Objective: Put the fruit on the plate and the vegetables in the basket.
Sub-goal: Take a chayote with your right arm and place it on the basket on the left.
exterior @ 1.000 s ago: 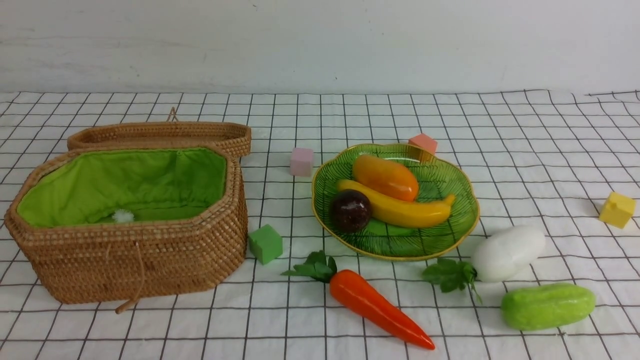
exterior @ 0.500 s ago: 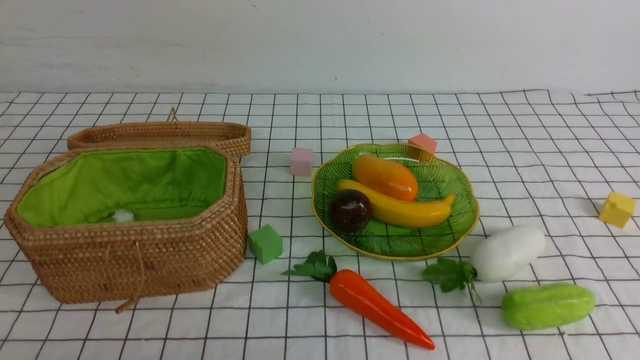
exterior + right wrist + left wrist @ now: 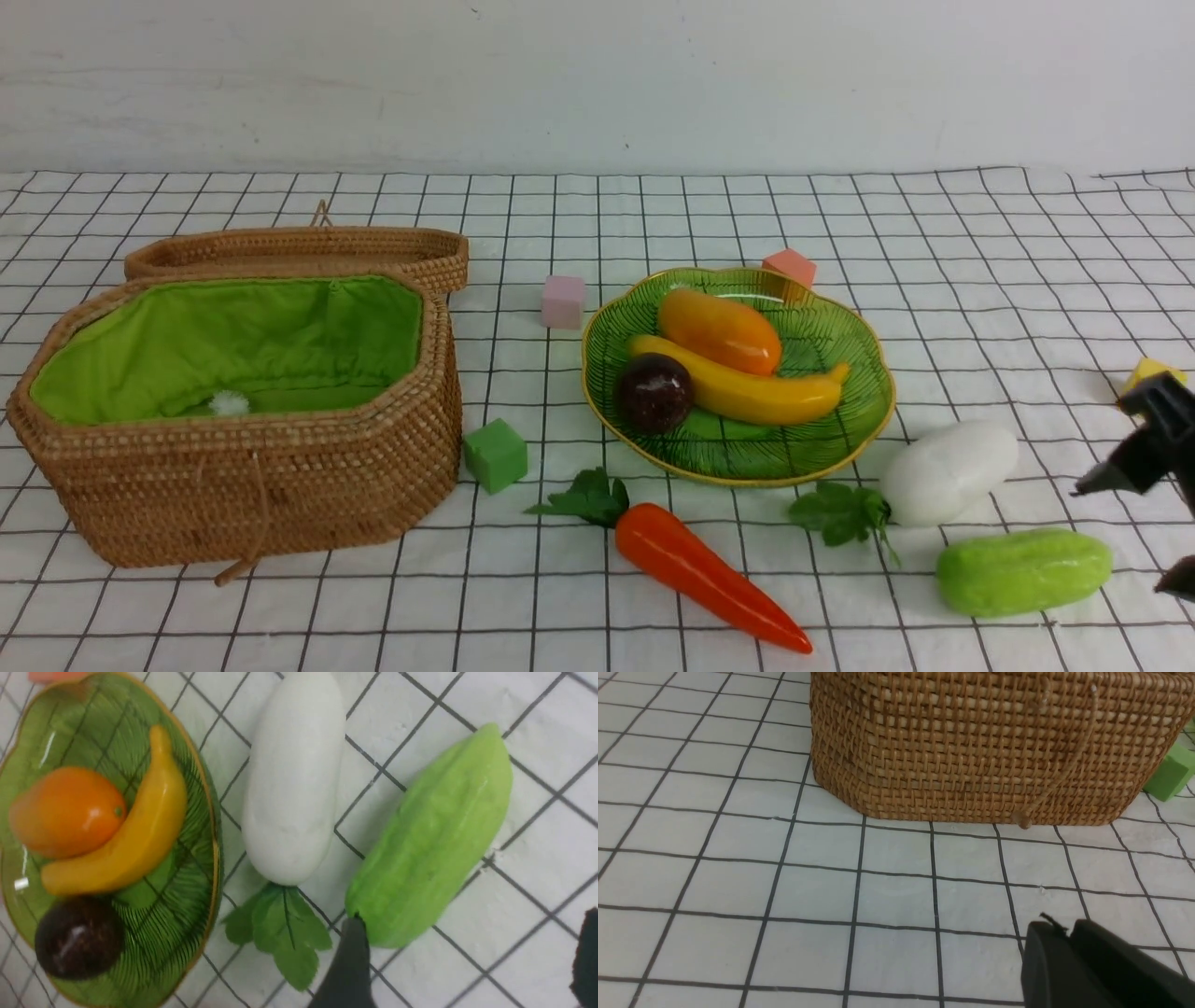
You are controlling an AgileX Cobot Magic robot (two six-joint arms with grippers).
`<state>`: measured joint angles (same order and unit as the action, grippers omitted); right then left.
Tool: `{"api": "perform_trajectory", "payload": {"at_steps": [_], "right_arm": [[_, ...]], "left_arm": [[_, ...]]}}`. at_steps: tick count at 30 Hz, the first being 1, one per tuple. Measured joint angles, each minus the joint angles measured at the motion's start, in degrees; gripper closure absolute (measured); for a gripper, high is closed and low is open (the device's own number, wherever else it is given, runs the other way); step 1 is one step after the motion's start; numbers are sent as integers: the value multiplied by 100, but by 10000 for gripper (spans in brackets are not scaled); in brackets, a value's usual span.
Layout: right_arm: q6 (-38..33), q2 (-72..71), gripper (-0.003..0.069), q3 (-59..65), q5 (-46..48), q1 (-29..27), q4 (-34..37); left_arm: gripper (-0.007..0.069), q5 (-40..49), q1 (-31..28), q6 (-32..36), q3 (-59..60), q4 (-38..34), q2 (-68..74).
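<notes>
The mango [image 3: 719, 330], banana [image 3: 747, 392] and mangosteen [image 3: 654, 393] lie on the green plate [image 3: 840, 448]. The carrot [image 3: 700, 574], radish [image 3: 948, 471] and cucumber [image 3: 1022, 571] lie on the cloth in front of it. The open basket [image 3: 252, 495] stands at the left, with only a white tuft inside. My right gripper [image 3: 1120, 539] is open at the right edge, just right of the cucumber. In the right wrist view the gripper [image 3: 467, 956] hangs above the cloth beside the cucumber [image 3: 434, 835] and radish [image 3: 294, 779]. My left gripper [image 3: 1057, 933] is shut and empty near the basket wall [image 3: 971, 751].
Foam cubes lie around: green [image 3: 496, 455] beside the basket, pink [image 3: 563, 301] and salmon [image 3: 790, 267] behind the plate, yellow [image 3: 1150, 373] partly behind my right gripper. The basket's lid [image 3: 299, 250] lies open behind it. A white wall stands at the back.
My right gripper has come into the front view at the right edge and now covers part of the yellow cube. Nothing else has moved.
</notes>
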<state>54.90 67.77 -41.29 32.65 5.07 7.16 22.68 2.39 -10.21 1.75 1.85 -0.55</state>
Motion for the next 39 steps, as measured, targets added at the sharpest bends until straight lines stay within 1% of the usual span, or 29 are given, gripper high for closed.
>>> {"api": "perform_trajectory", "payload": {"at_steps": [3,4,5,7,10,11,15,17,20,24,25,26,30,31,32,34,36,39], "right_arm": [[617,615,32,0,-437,0,14],[617,651,33,0,-437,0,14],[902,967,52,0,-712,0,25],[1059,1265,87,0,-929,0,37],[1185,1737,139,0,-1149,0,37],[1191,1768,143,0,-1172,0,37],[1135,2240,218,-50,-1522,0,45],[945,2273,223,-77,-1547,0,45],[471,2209,223,-77,-1533,0,58],[-384,1674,223,-16,-1162,2,104],[-384,1629,223,-16,-1162,2,104],[-766,1169,224,-16,-1114,2,156],[-1511,260,224,-221,-1042,91,312],[-1572,260,224,-251,-1041,91,329],[-2227,32,224,-592,-900,318,491],[-3011,9,224,-1014,-672,599,725],[-3861,181,224,-1629,-396,1035,1049],[-4776,690,224,-2504,-220,1647,1453]], "left_arm": [[568,0,0,0,0,0,0],[568,0,0,0,0,0,0],[566,0,0,0,0,0,0],[566,0,0,0,0,0,0],[564,0,0,-2,0,0,0],[564,0,0,-2,0,0,0],[564,0,0,-2,0,0,0],[564,0,0,-7,0,0,0],[564,0,0,-14,0,0,0],[561,0,0,-14,0,0,0],[561,0,0,-14,0,0,0],[557,0,0,-14,0,0,0],[552,0,-6,-14,0,0,0],[551,0,-6,-14,0,0,0],[548,0,-6,-14,0,0,0],[545,0,-6,-14,0,0,0],[543,0,-6,-14,0,0,0],[542,0,-6,-14,0,0,0]]}}
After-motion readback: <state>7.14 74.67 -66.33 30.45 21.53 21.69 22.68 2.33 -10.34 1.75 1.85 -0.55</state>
